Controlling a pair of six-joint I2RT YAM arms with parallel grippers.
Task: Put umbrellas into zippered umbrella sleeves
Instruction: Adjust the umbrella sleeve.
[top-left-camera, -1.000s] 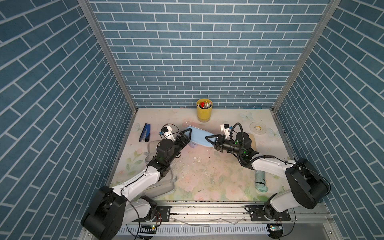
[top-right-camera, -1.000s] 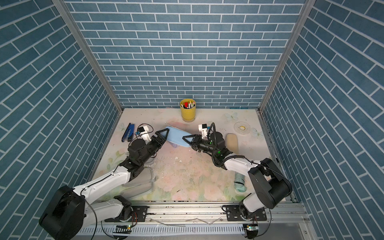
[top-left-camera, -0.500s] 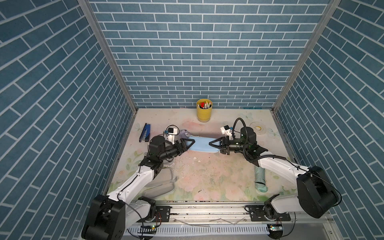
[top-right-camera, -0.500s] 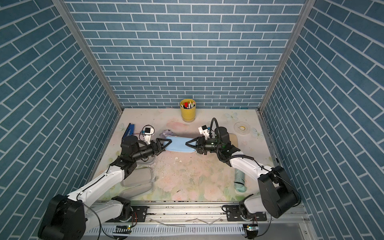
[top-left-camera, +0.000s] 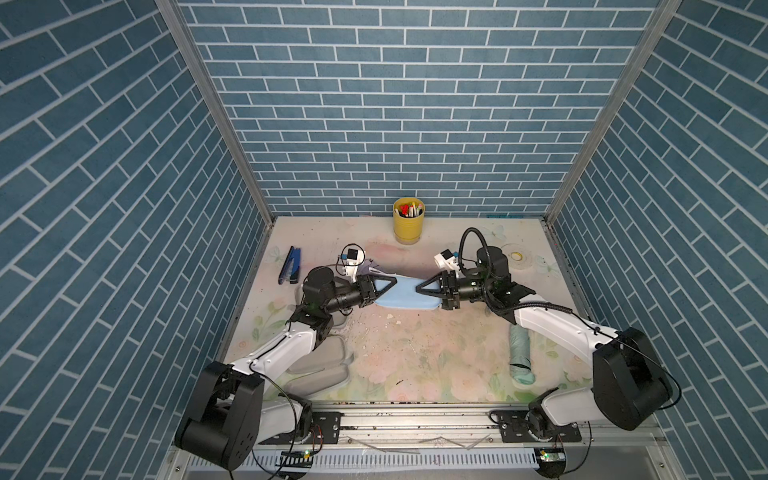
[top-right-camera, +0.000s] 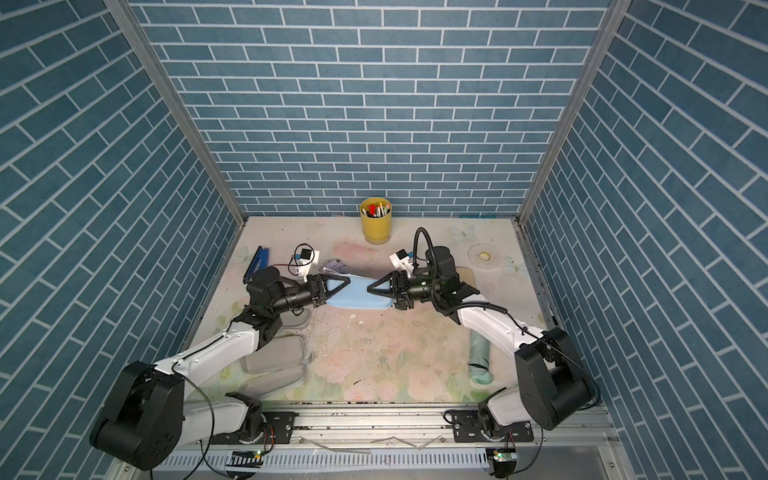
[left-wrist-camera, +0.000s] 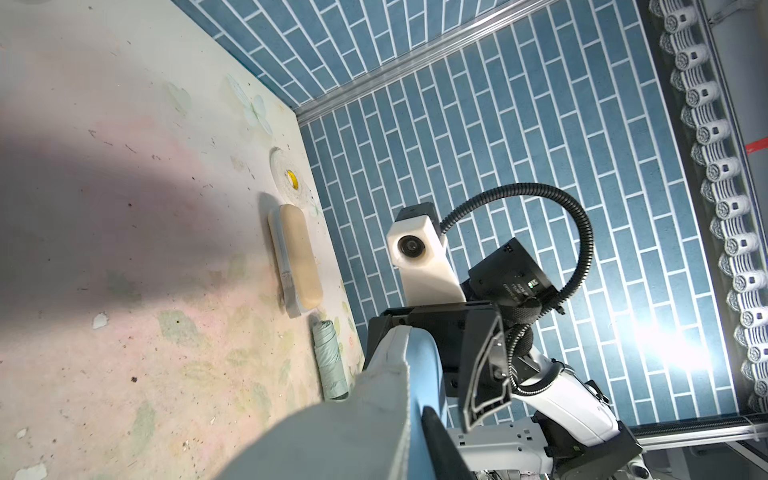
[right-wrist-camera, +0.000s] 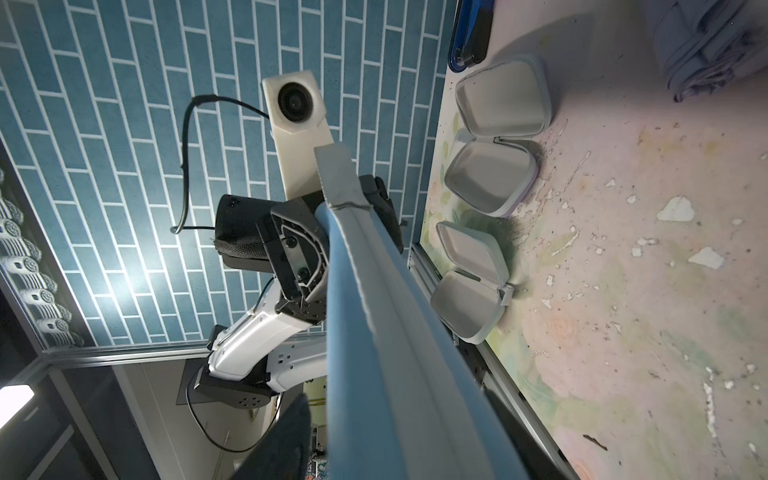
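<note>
**Grip swaps sides on the blue sleeve**

Since a second ago both my arms have swung level and the hold has changed over: my left pincer (top-left-camera: 392, 283) has closed in and my right pincer (top-left-camera: 419, 287) has widened. In both top views the light blue sleeve (top-left-camera: 405, 300) is held at mid-frame, long axis running left to right, one end at each pincer, so neither arm is nearer. Two open sleeves (top-right-camera: 272, 353) lie at lower left, and the mint umbrella (top-right-camera: 480, 357) at lower right.

Left wrist view: my right pincer's fingers (left-wrist-camera: 486, 374) stand clear of the sleeve, spread. The tan sleeve (left-wrist-camera: 297, 257) lies mid-frame; I cannot tell what is inside it.

Right wrist view: my left pincer pinches the sleeve's far end. Both open sleeves, upper right, are empty. The lilac umbrella (right-wrist-camera: 706, 41) lies loose in the top right corner.
</note>
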